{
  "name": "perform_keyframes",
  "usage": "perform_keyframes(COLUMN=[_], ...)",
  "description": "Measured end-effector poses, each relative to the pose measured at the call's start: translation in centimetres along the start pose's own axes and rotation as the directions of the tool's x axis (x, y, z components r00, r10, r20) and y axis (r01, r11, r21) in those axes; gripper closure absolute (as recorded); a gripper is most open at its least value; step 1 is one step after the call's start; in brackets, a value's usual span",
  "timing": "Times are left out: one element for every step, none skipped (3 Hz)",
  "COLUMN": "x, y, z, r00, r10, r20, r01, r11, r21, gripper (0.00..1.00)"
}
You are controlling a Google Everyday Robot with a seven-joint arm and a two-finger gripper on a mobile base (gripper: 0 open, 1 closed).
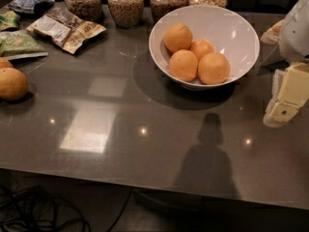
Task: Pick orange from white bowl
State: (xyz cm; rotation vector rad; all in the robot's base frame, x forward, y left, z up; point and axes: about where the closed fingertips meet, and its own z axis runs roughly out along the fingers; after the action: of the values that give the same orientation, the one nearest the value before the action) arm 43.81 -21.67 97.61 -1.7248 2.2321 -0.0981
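The white bowl (231,30) stands on the dark table at the back right. It holds several oranges: a large orange (213,67) at the front right, one (183,65) at the front left, one (178,36) at the back left, and a smaller one (202,47) in the middle. My gripper (286,100), made of cream-coloured parts, hangs at the right edge of the view. It is to the right of the bowl and a little nearer than it, above the table and apart from the bowl. Nothing shows in it.
Several glass jars of grain (125,4) line the back edge behind the bowl. Snack bags (65,28) lie at the back left. Two loose oranges (12,83) sit at the left edge. Cables (34,211) lie on the floor below the front edge of the table.
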Motion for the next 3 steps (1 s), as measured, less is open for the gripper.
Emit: perform_keyframes(x=[-0.2,-0.6,-2.4], y=[-0.2,-0.6,-3.0], z=[-0.1,-0.3,-0.1], r00=[1.000,0.998,0.978], r10=[0.005,0.017,0.071], r20=[0.015,0.056,0.194], r01=[-0.005,-0.018,-0.078], r11=[1.0000,0.9997,0.9966], r21=[0.004,0.014,0.026], gripper=[0.00,0.00,0.00])
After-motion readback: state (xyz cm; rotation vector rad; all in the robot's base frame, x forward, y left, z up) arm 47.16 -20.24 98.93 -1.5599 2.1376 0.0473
